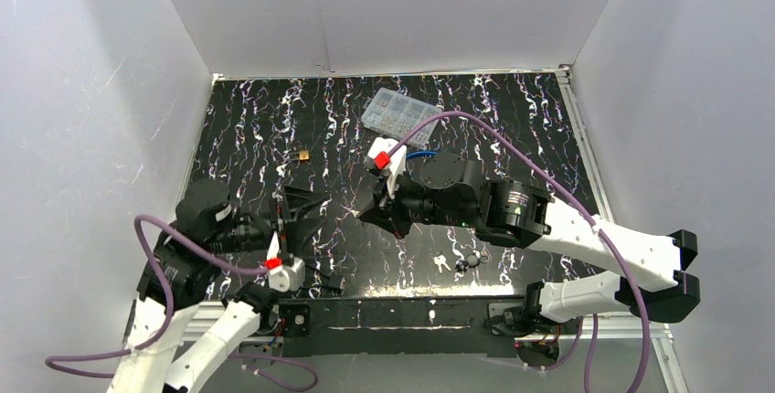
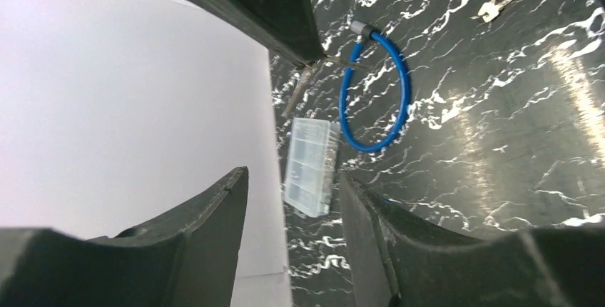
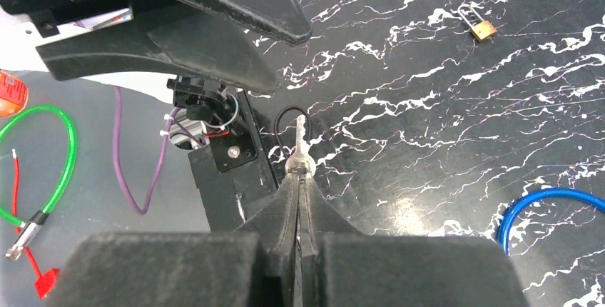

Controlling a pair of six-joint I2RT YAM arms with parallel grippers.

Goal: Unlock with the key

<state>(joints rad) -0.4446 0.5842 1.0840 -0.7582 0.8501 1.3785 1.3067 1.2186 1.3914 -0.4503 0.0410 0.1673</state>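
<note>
My right gripper [image 3: 300, 175] is shut on the head of a small silver key [image 3: 300, 138], whose blade points away from the fingers. In the left wrist view this key [image 2: 302, 84] shows at the tip of the right arm's dark fingers. My left gripper [image 2: 294, 176] is open with nothing between its fingers, and it faces the right gripper [image 1: 367, 216] above the mat. A small brass padlock [image 3: 482, 29] lies apart on the black mat, further back [image 1: 302, 154]. No gripper touches it.
A blue cable loop with a metal end [image 2: 376, 93] lies beside a clear compartment box [image 2: 309, 168] near the back wall. Spare keys [image 1: 443, 262] and a small black fob [image 1: 472, 259] lie near the front rail. White walls enclose the mat.
</note>
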